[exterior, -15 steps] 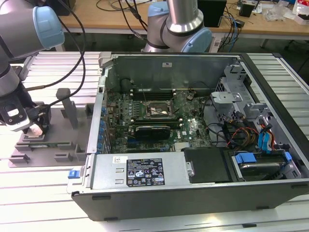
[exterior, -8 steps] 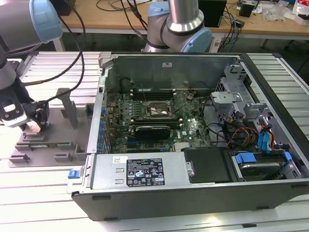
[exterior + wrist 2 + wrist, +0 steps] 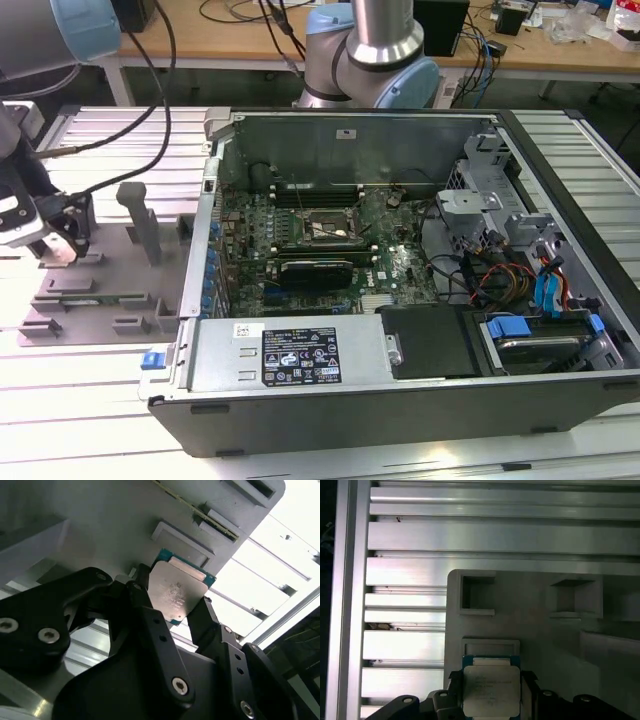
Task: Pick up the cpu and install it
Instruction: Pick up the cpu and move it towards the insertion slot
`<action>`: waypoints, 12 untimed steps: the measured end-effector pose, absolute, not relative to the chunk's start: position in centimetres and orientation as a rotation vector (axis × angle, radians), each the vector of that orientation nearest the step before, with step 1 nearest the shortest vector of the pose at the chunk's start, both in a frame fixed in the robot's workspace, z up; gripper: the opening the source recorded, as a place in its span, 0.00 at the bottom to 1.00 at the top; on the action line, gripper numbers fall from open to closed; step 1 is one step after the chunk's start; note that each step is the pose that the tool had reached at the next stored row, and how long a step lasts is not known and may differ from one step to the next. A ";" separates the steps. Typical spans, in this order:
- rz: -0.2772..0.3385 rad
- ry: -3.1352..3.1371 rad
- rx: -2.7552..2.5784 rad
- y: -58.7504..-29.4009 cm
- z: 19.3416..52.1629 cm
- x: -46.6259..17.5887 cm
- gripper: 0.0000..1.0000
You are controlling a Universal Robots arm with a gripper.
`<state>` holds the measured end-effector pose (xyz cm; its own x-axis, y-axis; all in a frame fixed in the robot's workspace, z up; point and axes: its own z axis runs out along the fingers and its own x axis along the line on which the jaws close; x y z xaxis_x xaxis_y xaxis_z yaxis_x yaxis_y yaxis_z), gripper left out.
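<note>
The cpu [image 3: 177, 592] [image 3: 491, 691], a small square chip with a silvery metal top and a green edge, sits between my black fingers [image 3: 150, 615] [image 3: 451, 681] in both wrist views. My gripper [image 3: 176, 602] [image 3: 491, 686] [image 3: 62, 240] is shut on it. It hovers just above the grey tray [image 3: 100, 285] at the exterior view's left, close to a shallow empty recess [image 3: 491, 646] [image 3: 181, 542] in the tray. The black-framed motherboard socket [image 3: 325, 228] lies inside the open computer case, well to the exterior view's right of the gripper.
The open case [image 3: 400, 400] has a tall metal side wall [image 3: 205, 250] between tray and motherboard. Grey posts [image 3: 140, 215] stand up from the tray near the gripper. Cables and drive bays [image 3: 520, 300] crowd the case's right side. A second arm's base [image 3: 375, 50] stands behind the case.
</note>
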<state>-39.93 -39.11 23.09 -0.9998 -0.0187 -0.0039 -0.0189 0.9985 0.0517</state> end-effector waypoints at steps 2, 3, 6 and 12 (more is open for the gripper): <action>0.080 3.137 -0.029 -39.1 23.5 -39.9 0.55; 0.080 3.137 -0.029 -39.1 23.6 -39.9 0.55; 0.080 3.137 -0.029 -39.1 23.9 -39.9 0.55; 0.080 3.136 -0.029 -39.0 24.8 -39.9 0.55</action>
<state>-39.93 -39.00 24.81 -0.9998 -0.0186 -0.0052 -0.0189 0.9985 0.0511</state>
